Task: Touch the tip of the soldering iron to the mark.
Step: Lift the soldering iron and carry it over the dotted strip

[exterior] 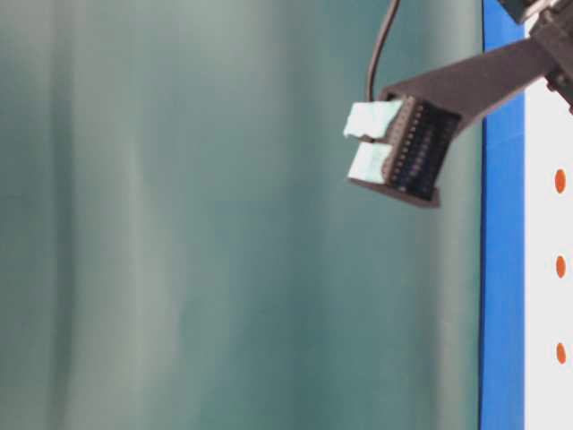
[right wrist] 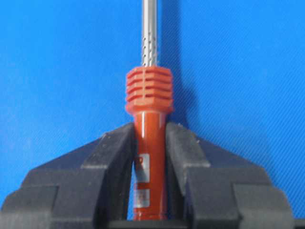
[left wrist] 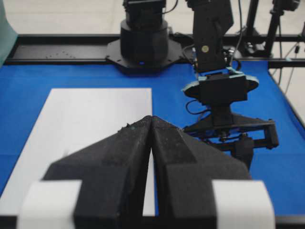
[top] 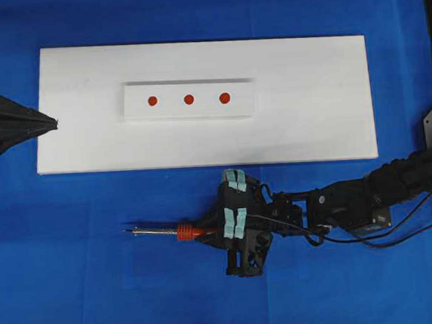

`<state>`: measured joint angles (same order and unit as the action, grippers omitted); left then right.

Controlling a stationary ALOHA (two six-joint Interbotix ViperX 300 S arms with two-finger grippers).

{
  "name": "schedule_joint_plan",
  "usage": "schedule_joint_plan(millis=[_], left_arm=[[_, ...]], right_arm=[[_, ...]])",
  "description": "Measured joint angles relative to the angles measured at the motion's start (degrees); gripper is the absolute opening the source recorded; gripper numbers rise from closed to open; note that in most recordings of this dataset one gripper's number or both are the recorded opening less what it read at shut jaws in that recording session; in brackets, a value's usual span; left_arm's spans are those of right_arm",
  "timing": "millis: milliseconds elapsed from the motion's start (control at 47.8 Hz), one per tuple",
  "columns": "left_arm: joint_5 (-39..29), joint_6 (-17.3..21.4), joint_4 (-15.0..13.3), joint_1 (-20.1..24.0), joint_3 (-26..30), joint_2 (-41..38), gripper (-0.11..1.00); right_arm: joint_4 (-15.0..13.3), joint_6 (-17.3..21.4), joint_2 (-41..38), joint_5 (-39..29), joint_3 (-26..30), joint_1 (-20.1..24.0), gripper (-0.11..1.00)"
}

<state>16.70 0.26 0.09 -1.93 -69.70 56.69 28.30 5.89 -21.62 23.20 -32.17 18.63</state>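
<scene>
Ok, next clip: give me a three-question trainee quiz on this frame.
1. True or false: the right gripper fingers are closed on the soldering iron handle.
2. How many red dots are on the white block?
3. The iron's tip lies: A) on the mark, B) over the blue mat, short of the white board, C) against the left gripper.

Key: 1 true; 2 three; 3 B.
</scene>
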Motion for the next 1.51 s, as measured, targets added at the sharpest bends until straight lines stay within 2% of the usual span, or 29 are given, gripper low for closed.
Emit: schedule_joint_plan(millis=[335, 461, 733, 901, 1131, 1508], left_arm=[[0.0, 0.0, 0.0, 0.0, 0.0, 0.0, 0.0], [0.0, 0.0, 0.0, 0.0, 0.0, 0.0, 0.0], [0.0, 0.0, 0.0, 0.0, 0.0, 0.0, 0.0], [0.1, 0.0, 0.0, 0.1, 0.0, 0.0, 0.0], [0.0, -0.1, 0.0, 0.0, 0.0, 0.1, 0.0], [0.0, -0.6, 0.0, 0.1, 0.0, 0.1, 0.0]], right_arm=[[-0.1, -0.4, 0.0, -0.7, 0.1, 0.0, 0.06], [-0.2, -1.1, 1.9, -4.7, 0.1, -0.6, 0.06], [-0.4, -9.2, 13.7, -17.5, 0.0, -4.2, 0.06], [-1.0, -11.6, 20.8, -23.8, 0.0, -5.4, 0.06], [-3.3, -11.8, 27.4, -28.7, 0.0, -5.8, 0.06], [-5.0, -11.8, 27.9, -29.4, 0.1, -6.7, 0.06]])
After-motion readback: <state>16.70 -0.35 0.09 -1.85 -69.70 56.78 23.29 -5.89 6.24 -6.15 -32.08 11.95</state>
